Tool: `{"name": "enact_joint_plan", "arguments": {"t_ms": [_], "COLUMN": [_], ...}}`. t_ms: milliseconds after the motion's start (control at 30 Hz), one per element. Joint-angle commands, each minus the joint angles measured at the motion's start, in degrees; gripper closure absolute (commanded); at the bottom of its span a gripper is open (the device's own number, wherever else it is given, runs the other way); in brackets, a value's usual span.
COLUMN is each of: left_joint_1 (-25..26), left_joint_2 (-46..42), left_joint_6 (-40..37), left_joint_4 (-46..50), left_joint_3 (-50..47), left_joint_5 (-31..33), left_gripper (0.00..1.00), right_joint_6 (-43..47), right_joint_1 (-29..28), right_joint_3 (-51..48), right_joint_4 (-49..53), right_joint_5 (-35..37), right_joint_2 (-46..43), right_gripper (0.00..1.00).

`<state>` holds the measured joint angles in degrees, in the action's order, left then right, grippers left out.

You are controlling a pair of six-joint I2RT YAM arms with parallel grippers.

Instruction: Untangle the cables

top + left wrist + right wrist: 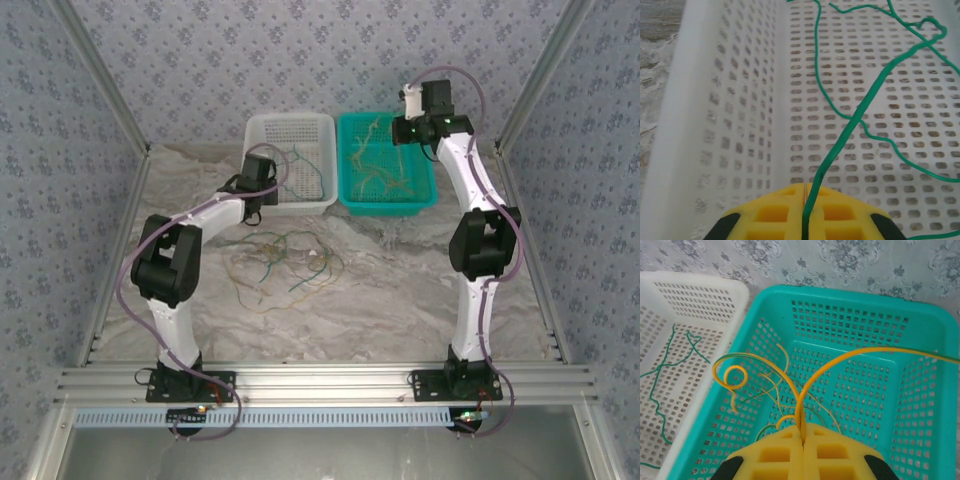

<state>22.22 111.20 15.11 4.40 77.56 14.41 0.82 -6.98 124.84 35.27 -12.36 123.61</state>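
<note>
The left arm (pixel 165 262) is folded at the elbow over the near left of the surface (pixel 400 290), and its forearm is stretched forward so that the wrist is held over the near left corner of the white basket (pixel 300 135). The right arm (pixel 484 240) is stretched forward from its base, bent at the elbow, with its wrist carried high over the far right corner of the teal basket (pixel 390 207).

In the left wrist view, the left gripper (pixel 805 186) is seen with its yellow pads drawn together on a green cable (pixel 873 92), which rises from the seam and crosses the perforated basket floor. In the right wrist view, the right gripper (pixel 802 432) is clamped on a yellow cable (pixel 880 349), which is arched up from the pads and out to the right above the teal basket.

A loose tangle of green and tan cables (pixel 285 262) is spread on the surface between the arms, in front of the baskets. More tan strands are lying in the teal basket, more green ones in the white.

From above, both grippers' fingers are covered by the wrist bodies, and the held strands are too thin to be traced. The yellow cable is cut off at the right frame edge, the green strands at the top edge, and which strands are knotted together cannot be told.
</note>
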Motion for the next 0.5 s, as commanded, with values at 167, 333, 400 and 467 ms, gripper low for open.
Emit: {"name": "enact_joint_plan", "arguments": {"t_ms": [167,333,400,467], "left_joint_1": [2.10,2.30,2.30,2.30], "left_joint_2": [-1.18,-9.88,-13.60,-16.99], "left_joint_6": [-1.26,-2.01,-2.53,-2.51], "left_joint_4": [0.46,1.65,1.75,2.19], "left_joint_3": [1.34,-1.47,-2.76,-3.90], "left_joint_5": [0.93,0.69,-0.14,0.24], "left_gripper": [0.49,0.43,0.42,0.40], "right_joint_6": [-4.60,-5.20,-5.72,-5.83], "right_joint_1": [1.34,1.87,1.99,1.88], "right_joint_3": [2.15,3.77,5.99,7.08], "right_joint_4": [2.50,3.20,4.81,6.00], "right_joint_5": [3.04,2.82,2.17,2.02], "right_joint_2": [3.83,5.68,6.95,7.75], "right_gripper": [1.00,1.00,1.00,1.00]}}
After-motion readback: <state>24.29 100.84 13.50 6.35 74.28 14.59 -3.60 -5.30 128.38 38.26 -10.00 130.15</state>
